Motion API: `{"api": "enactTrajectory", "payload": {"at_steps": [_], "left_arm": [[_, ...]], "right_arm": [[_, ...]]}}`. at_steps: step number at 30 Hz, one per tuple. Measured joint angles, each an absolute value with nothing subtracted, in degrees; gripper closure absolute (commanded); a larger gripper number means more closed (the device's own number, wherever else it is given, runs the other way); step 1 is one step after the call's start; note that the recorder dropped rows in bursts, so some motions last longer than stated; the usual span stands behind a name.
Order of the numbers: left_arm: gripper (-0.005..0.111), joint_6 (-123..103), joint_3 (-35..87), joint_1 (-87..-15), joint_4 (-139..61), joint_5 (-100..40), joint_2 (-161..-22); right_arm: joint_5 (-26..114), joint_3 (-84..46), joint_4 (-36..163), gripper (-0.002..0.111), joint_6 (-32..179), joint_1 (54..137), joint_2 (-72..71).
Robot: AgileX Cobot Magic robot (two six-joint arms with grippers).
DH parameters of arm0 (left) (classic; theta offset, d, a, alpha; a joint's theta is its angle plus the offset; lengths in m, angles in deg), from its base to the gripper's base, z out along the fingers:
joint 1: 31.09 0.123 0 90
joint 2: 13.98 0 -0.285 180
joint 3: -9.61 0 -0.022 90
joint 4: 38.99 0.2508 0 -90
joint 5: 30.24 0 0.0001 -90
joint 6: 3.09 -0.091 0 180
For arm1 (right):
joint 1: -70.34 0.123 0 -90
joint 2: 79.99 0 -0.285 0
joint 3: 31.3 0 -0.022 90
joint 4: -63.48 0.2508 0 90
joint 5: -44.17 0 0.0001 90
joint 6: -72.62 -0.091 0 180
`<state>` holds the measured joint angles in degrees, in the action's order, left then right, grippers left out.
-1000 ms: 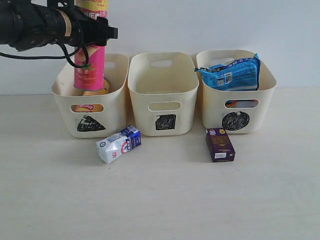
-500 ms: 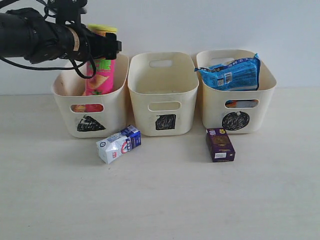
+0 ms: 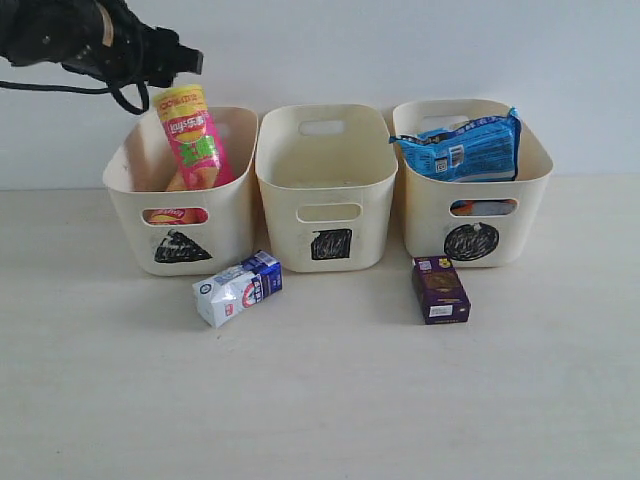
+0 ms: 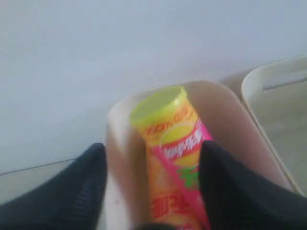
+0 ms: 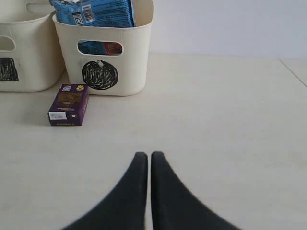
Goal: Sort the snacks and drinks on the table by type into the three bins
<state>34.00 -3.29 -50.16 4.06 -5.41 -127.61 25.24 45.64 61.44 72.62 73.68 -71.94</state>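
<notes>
The tall pink chip can (image 3: 195, 140) with a yellow-green lid (image 4: 157, 105) leans tilted in the triangle bin (image 3: 228, 225). My left gripper (image 3: 172, 62) (image 4: 153, 146) hovers above it, open, its fingers apart on either side of the can. A yellow-red can (image 3: 172, 215) shows through that bin's handle cutout. The blue bag (image 3: 462, 148) sticks out of the circle bin (image 3: 525, 220). The white and blue carton (image 3: 238, 288) and the dark purple carton (image 3: 440, 289) (image 5: 69, 104) lie on the table in front of the bins. My right gripper (image 5: 147, 155) is shut and empty, low over the table.
The square bin (image 3: 290, 240) stands between the other two, and nothing shows inside it. All three bins sit close to the white wall. Bare beige table (image 3: 330, 400) spreads in front of the cartons.
The pink can went down into the triangle bin and now leans there, let go. My left gripper opened and drew up and back to the left.
</notes>
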Motion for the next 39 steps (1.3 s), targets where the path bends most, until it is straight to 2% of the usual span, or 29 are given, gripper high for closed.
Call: {"api": "enactTrajectory", "payload": {"at_steps": [2, 8, 12, 26, 39], "left_arm": [[0.102, 29.13, -3.29, -50.16, 2.1, -1.49, -126.22], [0.102, 7.7, -3.29, -50.16, -12.06, 14.65, -119.25], [0.102, 4.3, 0.85, -50.26, -16.7, 18.12, -112.36], [0.102, 5.72, 20.07, -50.26, -23.33, 19.11, -92.3], [0.102, 6.91, 40.81, -50.26, -33.24, 10.17, -71.1]], "right_arm": [[25.24, 45.64, 61.44, 0.108, 72.62, 73.68, -71.94], [25.24, 45.64, 61.44, 0.108, 72.62, 73.68, -71.94], [25.24, 45.64, 61.44, 0.108, 72.62, 73.68, -71.94], [25.24, 45.64, 61.44, 0.108, 72.62, 73.68, -71.94], [25.24, 45.64, 61.44, 0.108, 72.62, 73.68, -71.94]]}}
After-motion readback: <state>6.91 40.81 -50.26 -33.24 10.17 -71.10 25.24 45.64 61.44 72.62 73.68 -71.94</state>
